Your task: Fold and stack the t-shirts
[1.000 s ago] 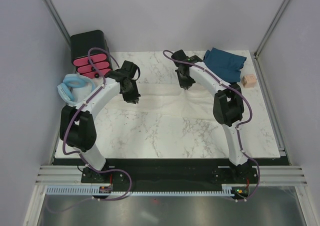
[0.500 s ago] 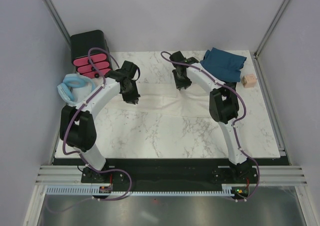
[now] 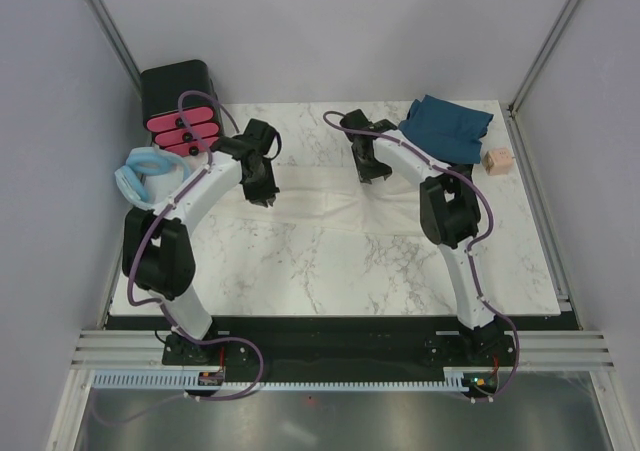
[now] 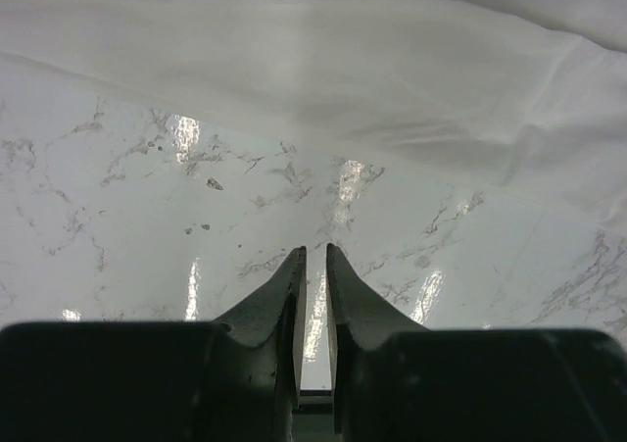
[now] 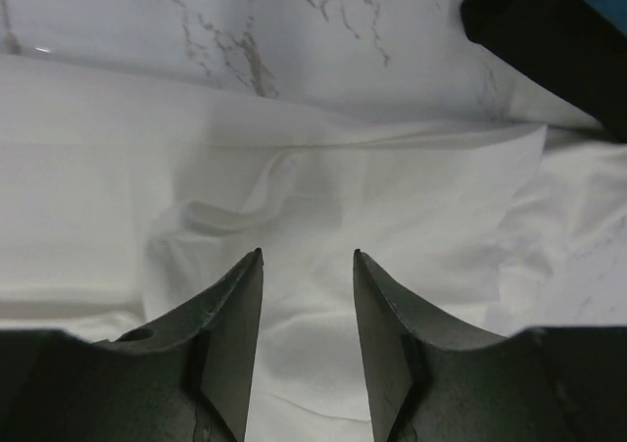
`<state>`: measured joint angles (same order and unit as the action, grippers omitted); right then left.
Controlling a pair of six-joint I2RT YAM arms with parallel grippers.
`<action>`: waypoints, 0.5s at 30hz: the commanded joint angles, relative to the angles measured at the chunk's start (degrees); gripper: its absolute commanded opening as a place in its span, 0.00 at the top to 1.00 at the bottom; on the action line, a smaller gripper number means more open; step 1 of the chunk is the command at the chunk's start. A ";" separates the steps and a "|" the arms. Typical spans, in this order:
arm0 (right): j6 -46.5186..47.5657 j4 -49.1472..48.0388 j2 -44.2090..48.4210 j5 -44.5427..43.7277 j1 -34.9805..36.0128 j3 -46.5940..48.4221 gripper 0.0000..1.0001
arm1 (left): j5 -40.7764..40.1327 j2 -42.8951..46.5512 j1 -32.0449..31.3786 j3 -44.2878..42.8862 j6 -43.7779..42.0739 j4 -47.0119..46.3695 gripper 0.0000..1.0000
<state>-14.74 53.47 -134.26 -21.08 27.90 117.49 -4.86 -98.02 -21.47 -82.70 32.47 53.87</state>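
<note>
From above, we see the cream-white shirt (image 3: 320, 199) spread across the far half of the table (image 3: 330, 271), and the teal-blue shirt (image 3: 447, 128) bunched in its far right corner. In the left wrist view, the left gripper (image 4: 314, 251) hangs over bare marble, jaws a narrow slit apart and empty, with the cream-white shirt (image 4: 392, 79) beyond. In the right wrist view, the right gripper (image 5: 308, 254) stands open over the cream-white shirt (image 5: 323, 197), holding nothing.

Cream-white t-shirt (image 3: 320, 199) plain. Teal-blue t-shirt (image 3: 450, 126) plain, 1 o'clock. Table (image 3: 330, 271) white marble, grey veins. Box (image 3: 172, 83) black, pink drawers (image 3: 183, 129), 10 o'clock. Padded ring (image 3: 128, 183) pale blue, 9 o'clock. My right gripper (image 5: 307, 253) black.
</note>
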 commanded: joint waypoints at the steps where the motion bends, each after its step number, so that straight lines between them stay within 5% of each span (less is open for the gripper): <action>1: -0.55 0.14 6.72 -7.74 -0.48 -2.09 0.50 | -3.48 -1.82 -0.23 -1.50 -2.67 0.36 0.79; 7: -1.86 0.40 12.07 -8.19 -0.83 -6.04 0.51 | -4.54 -5.42 0.03 -2.64 -2.85 -1.22 0.78; 15: -3.89 -2.05 20.26 -3.80 -0.74 -22.91 0.56 | -5.85 -13.42 2.31 -7.30 -1.53 -0.95 0.79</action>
<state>-16.82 52.97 -117.32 -26.61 27.09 99.66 -8.19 -108.29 -20.43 -85.69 31.48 53.74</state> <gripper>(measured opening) 0.457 0.214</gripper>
